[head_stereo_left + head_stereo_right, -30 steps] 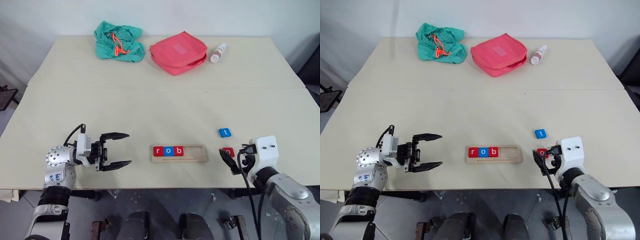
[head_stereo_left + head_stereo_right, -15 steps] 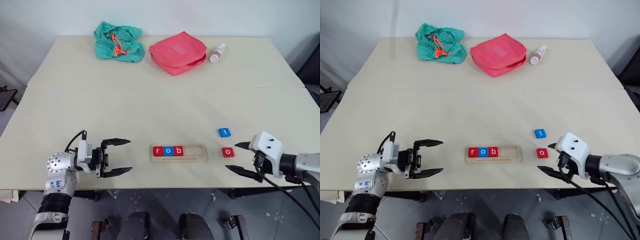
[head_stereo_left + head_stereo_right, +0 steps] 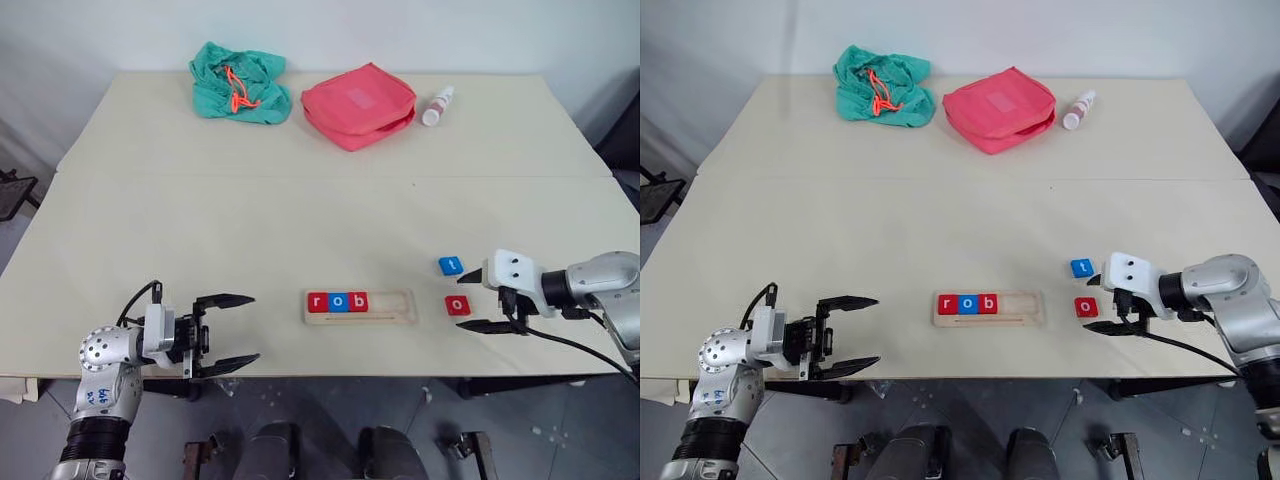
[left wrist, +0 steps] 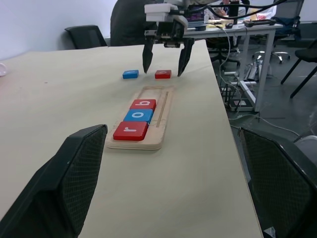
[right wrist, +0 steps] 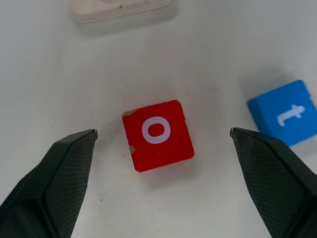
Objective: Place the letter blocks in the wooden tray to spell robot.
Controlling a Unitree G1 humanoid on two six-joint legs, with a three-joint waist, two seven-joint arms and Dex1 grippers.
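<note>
Swung out from the tabletop's near edge, the right gripper (image 3: 478, 300) now points inward with its jaws wide and empty, straddling the red o block (image 5: 157, 134). Blue t (image 3: 450, 265) lies just beside it. Tray (image 3: 392, 306) holds r, o, b; its right end is free, so the fourth letter appears next. Left gripper (image 3: 228, 334), open and empty, hangs well left of the tray. Pink pouch (image 3: 358, 104), green cloth (image 3: 240, 82) and small bottle (image 3: 436, 104) sit far back, obstructing nothing.
</note>
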